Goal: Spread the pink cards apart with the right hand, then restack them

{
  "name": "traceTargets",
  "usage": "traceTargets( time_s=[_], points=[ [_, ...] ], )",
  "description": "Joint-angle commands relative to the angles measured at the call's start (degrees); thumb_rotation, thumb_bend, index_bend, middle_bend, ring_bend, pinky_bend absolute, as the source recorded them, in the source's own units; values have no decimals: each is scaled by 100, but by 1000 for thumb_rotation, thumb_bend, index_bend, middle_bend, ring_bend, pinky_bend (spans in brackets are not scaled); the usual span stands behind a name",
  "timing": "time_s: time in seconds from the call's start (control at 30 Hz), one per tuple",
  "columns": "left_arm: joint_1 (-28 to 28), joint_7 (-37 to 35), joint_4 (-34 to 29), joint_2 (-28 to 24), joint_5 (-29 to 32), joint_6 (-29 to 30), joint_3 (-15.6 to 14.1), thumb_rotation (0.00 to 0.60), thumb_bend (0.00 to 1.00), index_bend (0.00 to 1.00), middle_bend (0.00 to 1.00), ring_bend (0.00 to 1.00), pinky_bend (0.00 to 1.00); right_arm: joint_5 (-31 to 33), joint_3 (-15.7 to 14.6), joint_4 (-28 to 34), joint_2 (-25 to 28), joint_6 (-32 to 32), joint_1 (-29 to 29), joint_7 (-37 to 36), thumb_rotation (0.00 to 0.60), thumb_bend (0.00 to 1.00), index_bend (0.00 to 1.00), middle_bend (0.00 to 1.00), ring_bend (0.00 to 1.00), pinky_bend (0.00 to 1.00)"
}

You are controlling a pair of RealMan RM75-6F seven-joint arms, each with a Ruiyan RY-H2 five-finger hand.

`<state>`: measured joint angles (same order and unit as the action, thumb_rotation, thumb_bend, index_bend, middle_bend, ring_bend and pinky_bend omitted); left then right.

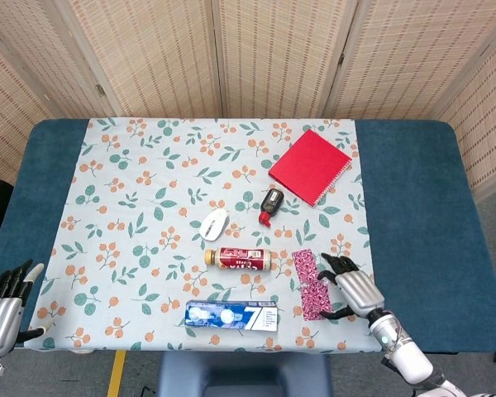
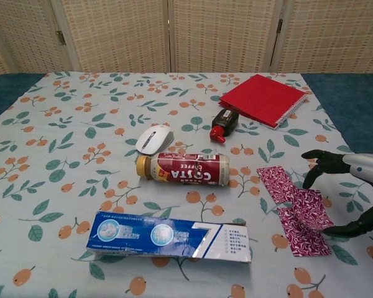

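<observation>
Three pink cards being gathered at the near right of the table

Nearest the viewer, a blue toothpaste box [image 2: 168, 237] is seen lying flat along the near edge of the floral tablecloth [image 1: 149, 182]. At the near left corner the left hand [image 1: 4, 302] is shown off the cloth, fingers apart, with nothing held. To the right of the box, the pink cards [image 2: 296, 208] are found overlapping in a loose diagonal run, the nearest card lowest and a second card lying across it. The right hand [image 2: 354, 186] is arched over the right side of that second card, fingers spread and curved down; whether the card is actually pressed or only hovered over cannot be told.

The restacking step is judged to be in hand, since the cards already overlap. For the next move, the second card would need to be drawn near and squared over the nearest one.

Beyond the cards, a coffee bottle [image 2: 183, 169] is laid on its side, then a white mouse [image 2: 154, 138] and a small dark bottle [image 2: 224, 123]. Farthest right, a red notebook [image 2: 264, 98] is placed.
</observation>
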<state>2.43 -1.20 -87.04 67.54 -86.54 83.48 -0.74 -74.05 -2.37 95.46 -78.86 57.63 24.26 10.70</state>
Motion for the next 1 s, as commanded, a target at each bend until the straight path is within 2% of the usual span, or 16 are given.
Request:
traceTargets(
  time_s=[0.03,0.53,1.0],
  points=[
    [9,-110,98,19,-62,7,-22,600,242,79,4,33,0,37,-11,-61,-102,-79,8,28,453,205,291,15,0,0],
    [-3,-218,234,75,-55,-4,-43,600,242,79,4,33,0,-41,-16,-171,-196,-336,124,18,447,205,290,7,0,0],
    [10,-228,239,68,-50,-40,-57,600,242,79,4,33,0,83,-7,-242,-312,-346,88,87,449,206,240,6,0,0]
  ],
)
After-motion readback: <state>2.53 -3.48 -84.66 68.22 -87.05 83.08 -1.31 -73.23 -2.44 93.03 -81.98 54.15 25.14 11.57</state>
